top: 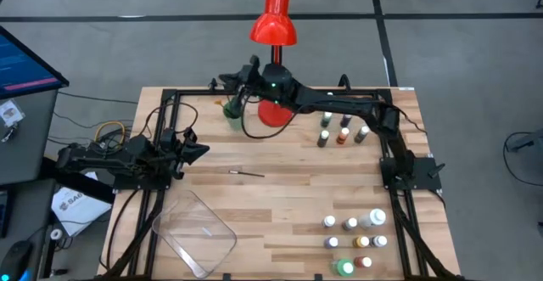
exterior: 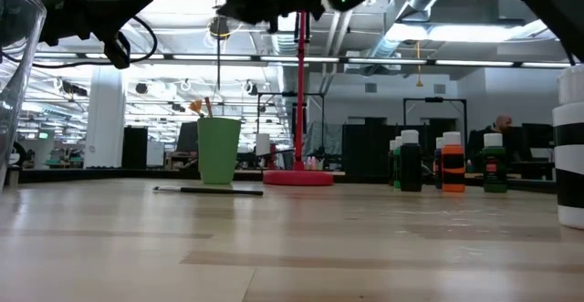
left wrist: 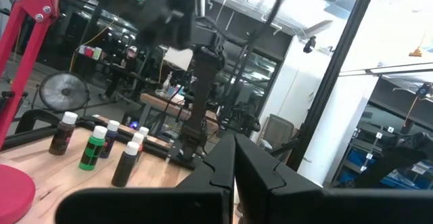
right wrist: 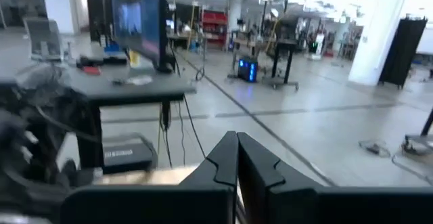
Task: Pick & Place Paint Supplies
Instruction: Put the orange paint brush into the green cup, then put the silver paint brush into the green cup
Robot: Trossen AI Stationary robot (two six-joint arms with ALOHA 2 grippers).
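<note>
Paint bottles (top: pixel 339 128) with white caps stand in a group at the far right of the table; a second group (top: pixel 356 238) stands near the right front corner. One thin dark brush (top: pixel 246 173) lies flat mid-table. A green cup (top: pixel 233 111) holding brushes (exterior: pixel 203 108) stands at the far side, left of the red lamp. My right gripper (top: pixel 222 82) hangs shut and level above and just beyond the cup, with nothing between its fingers (right wrist: pixel 237 163). My left gripper (top: pixel 202 151) waits shut at the left side, raised off the table.
The red lamp's base (top: pixel 273 111) sits beside the cup, and its head (top: pixel 273 18) reaches past the far edge. A clear plastic tray (top: pixel 195 230) lies at the front left. Bare wood stretches across the middle. A black frame (top: pixel 170 94) borders the table.
</note>
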